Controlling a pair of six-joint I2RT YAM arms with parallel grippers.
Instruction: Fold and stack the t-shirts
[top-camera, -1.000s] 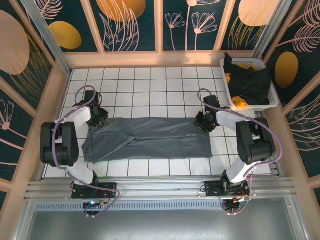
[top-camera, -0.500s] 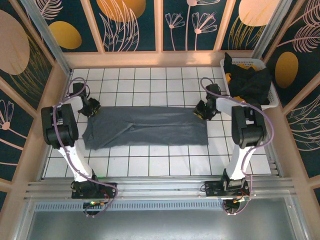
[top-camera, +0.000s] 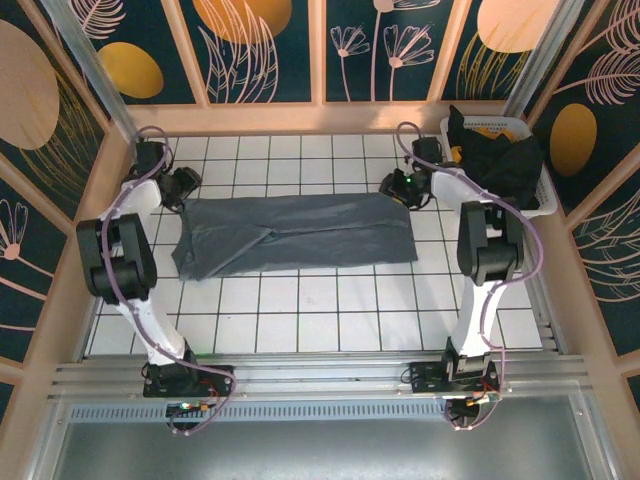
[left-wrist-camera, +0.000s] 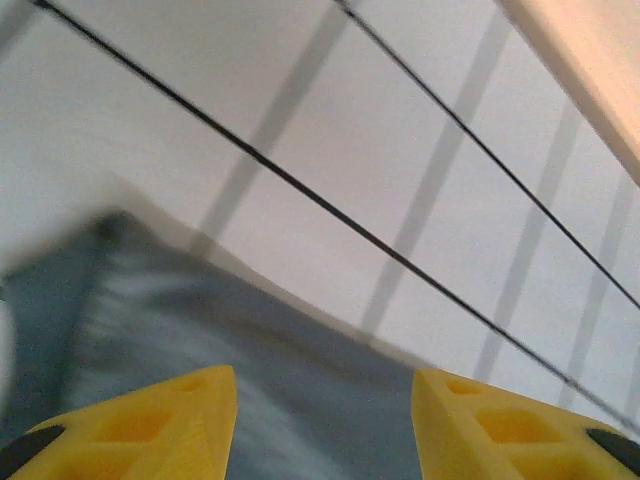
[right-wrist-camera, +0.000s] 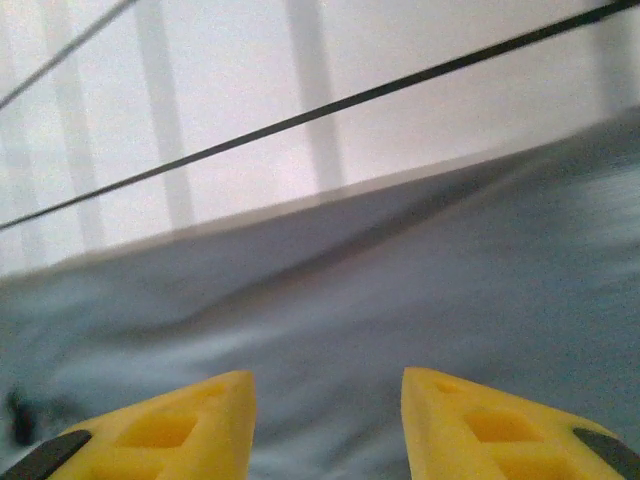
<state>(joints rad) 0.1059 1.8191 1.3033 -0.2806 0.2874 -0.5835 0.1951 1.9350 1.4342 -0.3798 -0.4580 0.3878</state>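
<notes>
Two hands are bracketing one garment in the top external view: the left hand (top-camera: 183, 187) is sitting at the upper-left corner of the slate grey-blue t-shirt (top-camera: 300, 235) and the right hand (top-camera: 392, 187) at its upper-right corner. The cloth is lying as a long flat band across the middle of the white tiled table (top-camera: 300, 320). Taking opposite corners of the same edge looks meant to keep that edge straight and the band square, so the step in hand seems to be laying down a fold, with further folds and the stacking not yet done. In the upper right of the frame the white basket (top-camera: 447, 128) is holding a black t-shirt (top-camera: 505, 165) and an orange-yellow t-shirt (top-camera: 480, 207), bunched and unfolded, probably waiting their turn. In the left wrist view the left hand (left-wrist-camera: 322, 400) is showing its yellow fingers (left-wrist-camera: 150, 425) parted at the bottom of the frame, gripping nothing, with the shirt's corner (left-wrist-camera: 150, 320) lying on the table (left-wrist-camera: 350, 150) beneath them. In the right wrist view the right hand (right-wrist-camera: 328, 395) is likewise standing with its fingers (right-wrist-camera: 170, 425) apart and empty, just above the blurred grey cloth (right-wrist-camera: 450, 270), with bare tiles (right-wrist-camera: 250, 80) beyond. No brand, label or writing is readable on the cloth or the basket.
</notes>
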